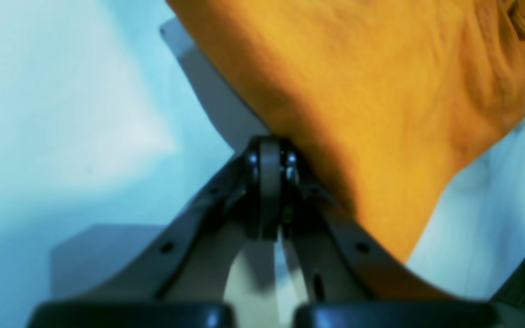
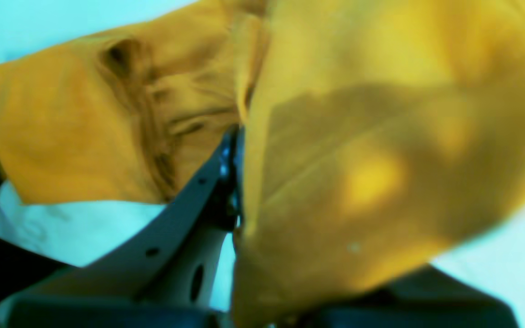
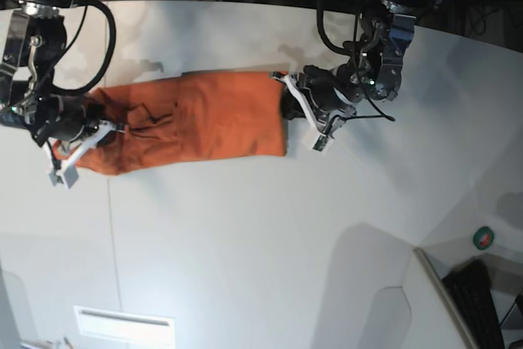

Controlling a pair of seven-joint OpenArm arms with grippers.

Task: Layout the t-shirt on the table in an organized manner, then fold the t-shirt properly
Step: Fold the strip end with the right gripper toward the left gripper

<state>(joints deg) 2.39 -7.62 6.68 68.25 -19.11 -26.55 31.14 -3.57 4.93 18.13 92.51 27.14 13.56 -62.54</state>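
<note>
Base view: t-shirt [image 3: 204,124] lies stretched across white counter [image 3: 245,234]; left tool [image 3: 288,97] clamped on one end of t-shirt, right tool [image 3: 86,140] pinching cloth at opposite end

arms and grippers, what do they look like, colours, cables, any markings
Both arms are black with silvery metal joints, and a thick black cable loops beside each one. The left gripper and the right gripper have black tapering fingers dotted with small dark screw holes, on black bases. No markings can be read.
</note>
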